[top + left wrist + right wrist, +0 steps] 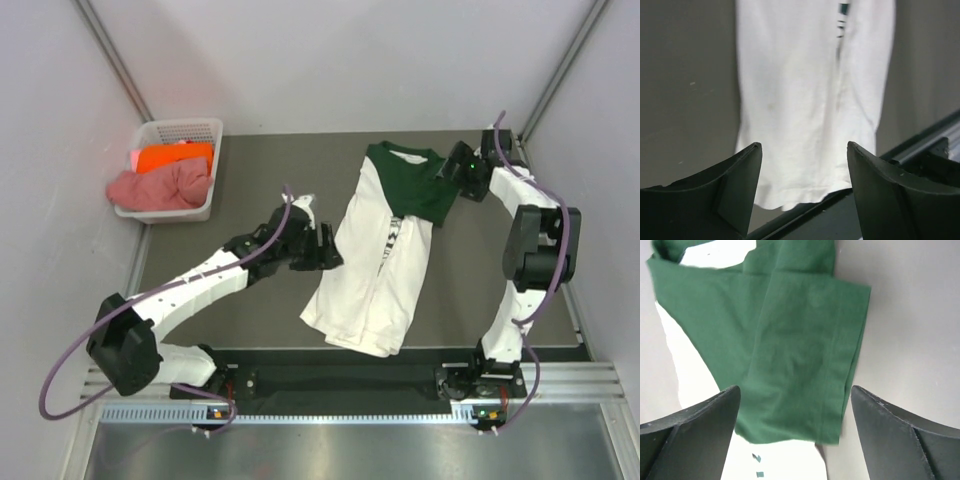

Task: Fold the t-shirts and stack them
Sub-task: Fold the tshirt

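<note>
Ahead of the right tool (795,390), open wide and empty, lies the green sleeve (805,355); grip its outer edge. Your left tool (804,145), likewise wide, should pin the t-shirt (810,100).

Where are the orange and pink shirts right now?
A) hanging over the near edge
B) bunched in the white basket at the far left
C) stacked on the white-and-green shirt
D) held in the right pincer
B: the orange shirt and the pink shirt lie bunched together inside the white basket, well apart from the white-and-green shirt, which lies spread out between the arms.
</note>
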